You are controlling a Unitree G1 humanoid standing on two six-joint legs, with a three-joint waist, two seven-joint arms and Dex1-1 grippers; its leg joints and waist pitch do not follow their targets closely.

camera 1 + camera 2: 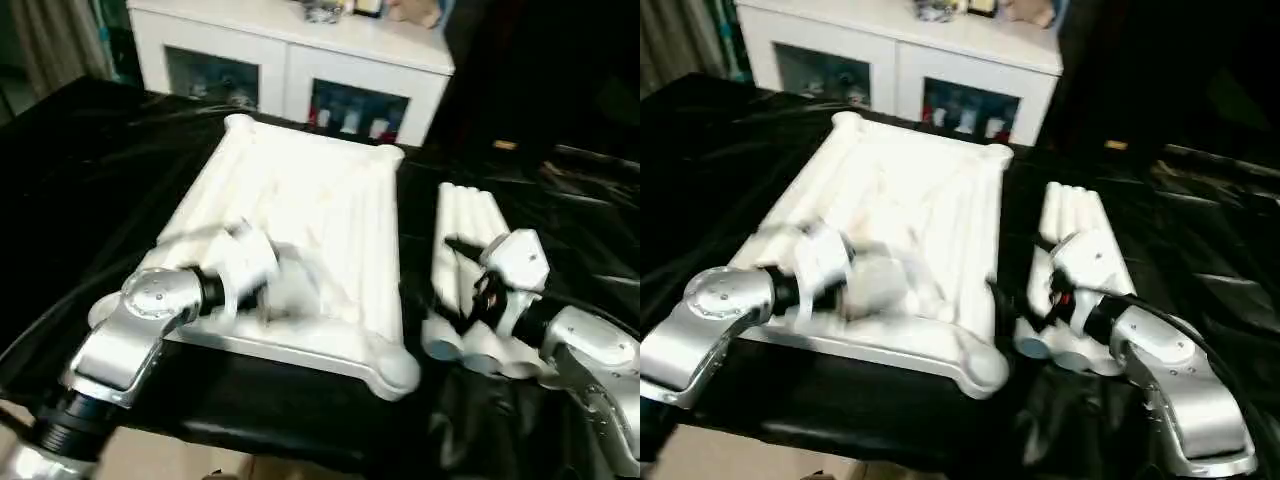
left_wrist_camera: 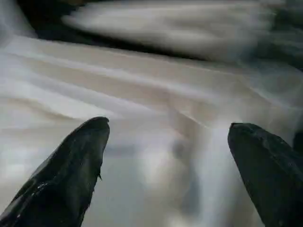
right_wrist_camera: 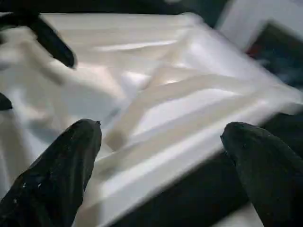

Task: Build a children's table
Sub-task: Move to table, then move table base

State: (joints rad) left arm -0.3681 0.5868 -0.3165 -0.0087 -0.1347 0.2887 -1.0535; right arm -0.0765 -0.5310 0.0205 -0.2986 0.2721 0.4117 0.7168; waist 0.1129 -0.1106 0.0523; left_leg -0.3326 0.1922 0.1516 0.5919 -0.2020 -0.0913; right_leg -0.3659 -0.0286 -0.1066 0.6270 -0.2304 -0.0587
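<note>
The children's table top (image 1: 310, 210) lies upside down on the black-draped work table, ribbed underside up, with rounded corner sockets (image 1: 395, 370). Its white tubular legs (image 1: 470, 215) lie bundled side by side just right of it. My left gripper (image 2: 168, 125) hovers open over the near part of the ribbed underside (image 2: 142, 80), nothing between its fingers. My right gripper (image 3: 161, 125) stands open above the near ends of the legs, pointing toward the top's right edge (image 3: 189, 142). In the head views it sits at the right gripper (image 1: 462, 285).
The black drape (image 1: 90, 170) covers the work table, whose front edge runs close below the top's near rim. A white cabinet with glass doors (image 1: 290, 70) stands behind it. A black finger of the other gripper (image 3: 52, 40) shows in the right wrist view.
</note>
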